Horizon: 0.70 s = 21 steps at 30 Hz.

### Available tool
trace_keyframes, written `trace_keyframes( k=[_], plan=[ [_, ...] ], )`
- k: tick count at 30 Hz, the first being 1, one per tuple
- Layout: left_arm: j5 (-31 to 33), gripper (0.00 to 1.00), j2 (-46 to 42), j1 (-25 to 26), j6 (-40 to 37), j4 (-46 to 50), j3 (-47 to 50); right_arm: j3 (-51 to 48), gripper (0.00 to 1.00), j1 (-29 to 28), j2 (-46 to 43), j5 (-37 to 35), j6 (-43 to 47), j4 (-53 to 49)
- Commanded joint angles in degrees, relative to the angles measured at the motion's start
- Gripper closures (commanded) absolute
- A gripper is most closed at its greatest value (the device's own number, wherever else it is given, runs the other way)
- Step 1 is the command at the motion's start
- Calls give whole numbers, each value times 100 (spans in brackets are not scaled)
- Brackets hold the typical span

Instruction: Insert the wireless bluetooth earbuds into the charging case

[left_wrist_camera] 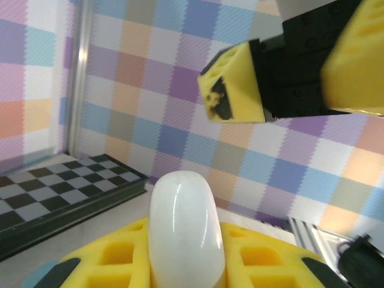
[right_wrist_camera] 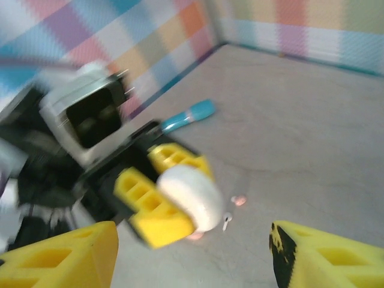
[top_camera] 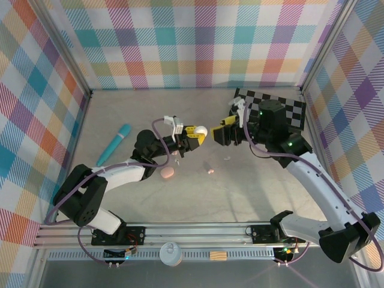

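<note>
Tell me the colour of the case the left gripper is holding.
White and glossy. The charging case shows best in the left wrist view.

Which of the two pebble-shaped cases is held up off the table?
The white case, clamped by the left gripper. The pink case lies free on the table.

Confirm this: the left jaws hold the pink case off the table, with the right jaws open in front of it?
Wrong colour. The left gripper holds the white case in its jaws; the pink case lies on the table, as the top view shows. The right gripper has its jaws open in front of the held case.
</note>
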State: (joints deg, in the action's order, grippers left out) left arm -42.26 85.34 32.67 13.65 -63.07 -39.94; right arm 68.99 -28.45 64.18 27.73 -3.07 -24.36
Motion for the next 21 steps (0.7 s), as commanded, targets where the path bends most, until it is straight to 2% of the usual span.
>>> trace_keyframes(
  k=[1,5,9,17,21],
  plan=[
    [-1015,86,-270,-50,-144,397,-198,316,35,-3,45,1333,1787,-924],
    [-1322,86,-502,-50,-346,946,-322,601,42,3,227,1830,2019,-1200],
    [-1549,86,-602,-50,-366,1038,-397,754,46,-3,499,1905,2028,-1225],
    [-1759,86,-664,-50,-246,907,-445,993,55,-3,1016,2351,2178,-1387],
    [-1799,86,-681,-49,-158,771,-450,995,66,-3,1155,2427,2279,-1418]
  ],
)
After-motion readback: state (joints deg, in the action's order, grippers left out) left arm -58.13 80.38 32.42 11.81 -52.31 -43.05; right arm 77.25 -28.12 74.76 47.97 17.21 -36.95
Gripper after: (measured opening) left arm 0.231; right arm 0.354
